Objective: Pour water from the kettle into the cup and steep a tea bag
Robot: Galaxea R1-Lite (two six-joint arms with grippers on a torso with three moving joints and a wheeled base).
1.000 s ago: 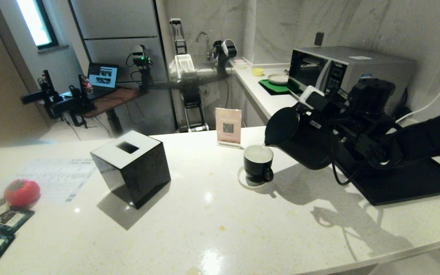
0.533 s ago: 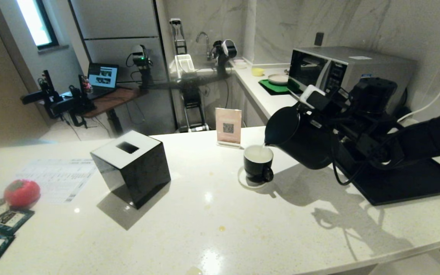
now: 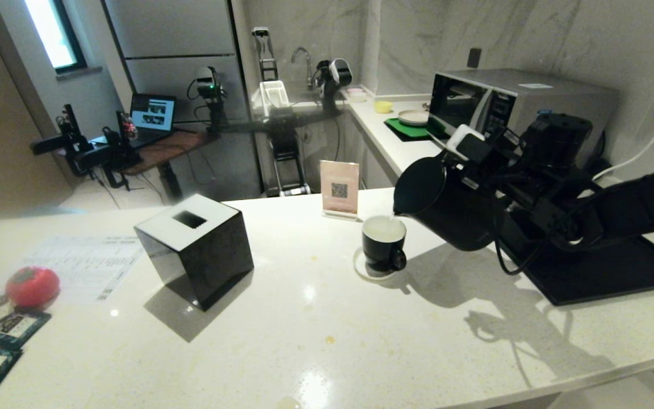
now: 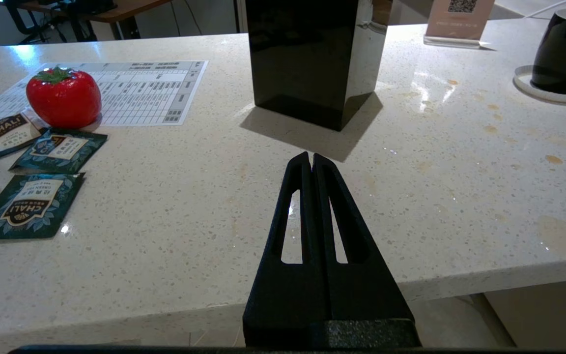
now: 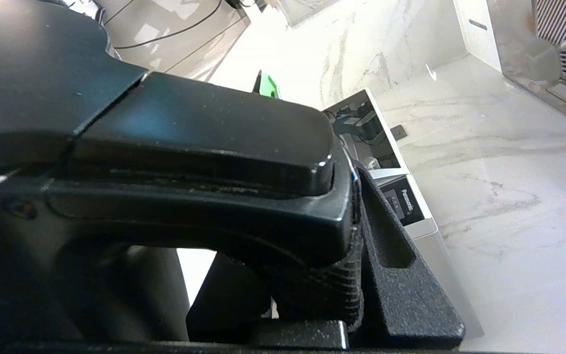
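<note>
- The white stone countertop (image 3: 315, 318) carries pretty much everything here, with a microwave (image 3: 508, 102) standing on the side counter past its far right corner.
- A flat black tray (image 3: 616, 272) sits by the countertop's right edge.
- The right gripper (image 5: 347, 275) is clamped on the handle of the kettle (image 3: 446, 204), one ribbed finger pressed up against the handle's underside in the right wrist view.
- That kettle is big, matte black and held up off the countertop, tipped over with its spout right above the cup's rim.
- A thin stream of water (image 3: 391, 217) drops from the spout into the cup.
- A glossy black cube with a white slotted top (image 3: 193, 250) stands left of the middle of the countertop.
- The left gripper (image 4: 310, 160) hangs just off the near edge, its 2 fingers pressed flat together with nothing in them.
- The cup (image 3: 384, 243) is black with a white inside, sits on a small white coaster (image 3: 369, 271) toward the far side, right of centre, and looks pretty full.
- A little pink sign with a QR code (image 3: 339, 188) stands behind the cup near the far edge.
- A red tomato-looking thing (image 4: 63, 97) sits on a printed sheet (image 4: 130, 91) near the left edge.
- 2 dark teal tea packets (image 4: 32, 201) lie flat by the near left corner.
</note>
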